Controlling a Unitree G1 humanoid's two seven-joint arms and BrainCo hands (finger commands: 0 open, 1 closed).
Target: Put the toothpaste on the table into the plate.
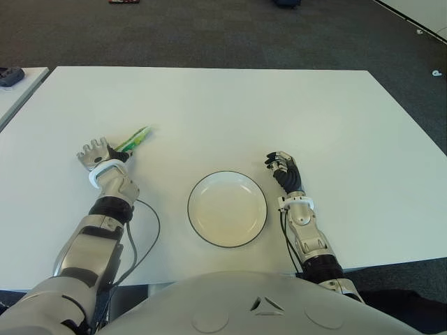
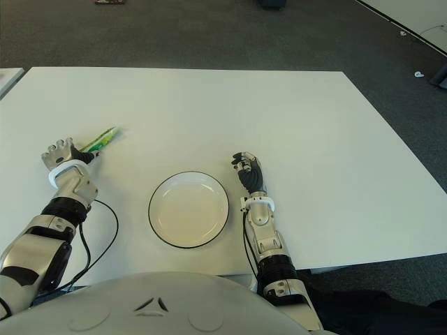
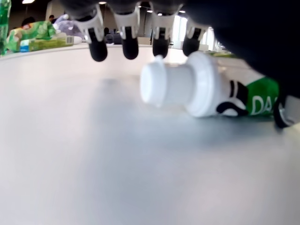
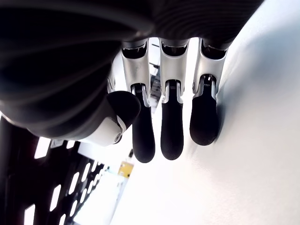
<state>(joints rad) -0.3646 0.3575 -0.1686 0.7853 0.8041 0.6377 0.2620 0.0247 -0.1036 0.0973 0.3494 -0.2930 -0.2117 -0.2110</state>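
Surroundings: dark grey carpet floor [image 1: 209, 35] beyond a white worktop [image 1: 230, 112].
Plate: white plate [image 1: 227, 209] with a dark rim, empty, on the near middle of the worktop, between the two hands.
Toothpaste: green tube [image 1: 133, 139] with a white shoulder and a white cap [image 3: 161, 87], white lettering on the green body; it lies flat on the worktop at the left, well apart from the plate.
Toothpaste, orientation: cap end under the left hand, tail pointing far and right.
Left hand: left hand [image 1: 98, 156] sits over the cap end of the tube; fingertips [image 3: 130, 48] hang above the cap, spread, not closed around it.
Right hand: right hand [image 1: 283, 168] shows just right of the plate, fingers partly curled, holding nothing.
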